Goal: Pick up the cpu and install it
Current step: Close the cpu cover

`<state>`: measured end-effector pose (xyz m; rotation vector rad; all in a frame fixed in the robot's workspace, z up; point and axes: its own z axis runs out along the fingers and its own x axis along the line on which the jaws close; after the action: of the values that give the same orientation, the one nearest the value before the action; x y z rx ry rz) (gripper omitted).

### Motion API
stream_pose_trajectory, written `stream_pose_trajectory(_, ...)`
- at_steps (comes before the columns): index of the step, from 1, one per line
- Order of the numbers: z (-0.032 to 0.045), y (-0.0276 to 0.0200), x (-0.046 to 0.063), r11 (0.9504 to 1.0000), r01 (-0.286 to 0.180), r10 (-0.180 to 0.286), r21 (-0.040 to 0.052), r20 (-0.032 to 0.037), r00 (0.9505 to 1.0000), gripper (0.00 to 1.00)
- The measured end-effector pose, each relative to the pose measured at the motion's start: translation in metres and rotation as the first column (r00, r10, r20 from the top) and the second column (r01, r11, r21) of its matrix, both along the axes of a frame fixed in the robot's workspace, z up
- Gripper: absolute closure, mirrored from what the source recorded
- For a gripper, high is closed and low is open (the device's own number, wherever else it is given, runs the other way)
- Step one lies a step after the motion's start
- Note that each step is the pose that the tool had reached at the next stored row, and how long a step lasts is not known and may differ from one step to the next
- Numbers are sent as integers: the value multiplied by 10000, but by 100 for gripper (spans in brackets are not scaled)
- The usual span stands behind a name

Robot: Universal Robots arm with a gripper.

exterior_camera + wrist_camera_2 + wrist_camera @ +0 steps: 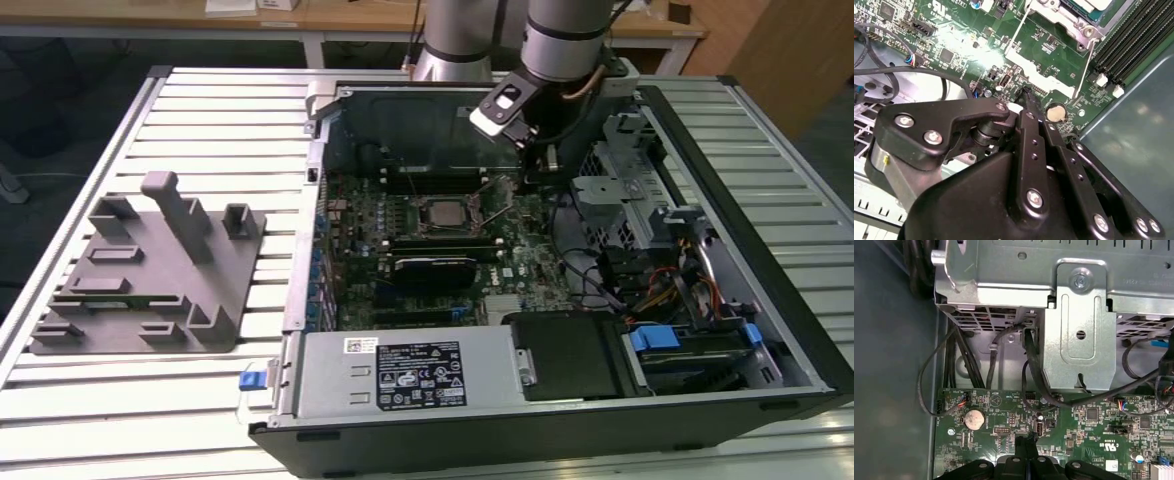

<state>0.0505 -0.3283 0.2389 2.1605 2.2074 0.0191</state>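
Observation:
In the exterior view the cpu [441, 213], a silvery-grey square, lies in the socket in the middle of the green motherboard [527, 255] inside the open computer case. My gripper [537, 182] reaches down into the case on the exterior view's right of the socket, a short way from the cpu. In both wrist views its black fingertips [1026, 95] [1026, 441] are pressed together just above the board, close to a coin cell [1055, 113] [974, 419], with nothing between them. A corner of the socket with a pale chip edge [1093, 6] and a thin wire lever [1085, 65] shows in the second wrist view.
A metal drive cage [1079, 315] and black cables [1034, 375] stand close beside the gripper. Memory slots [1134, 40] run along the socket. A black block [434, 272] sits below the socket, and a power supply [400, 372] is at the case front. A grey fixture tray [147, 275] lies outside on the slatted table.

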Motion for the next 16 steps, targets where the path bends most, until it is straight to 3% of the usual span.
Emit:
stream_pose_trajectory(5, -1, 0, -67, 10000, 0, 0, 25, 1, 10000, 89)
stream_pose_trajectory(16, -1, 0, -464, 9998, 24, -24, 179, 2, 10000, 89)
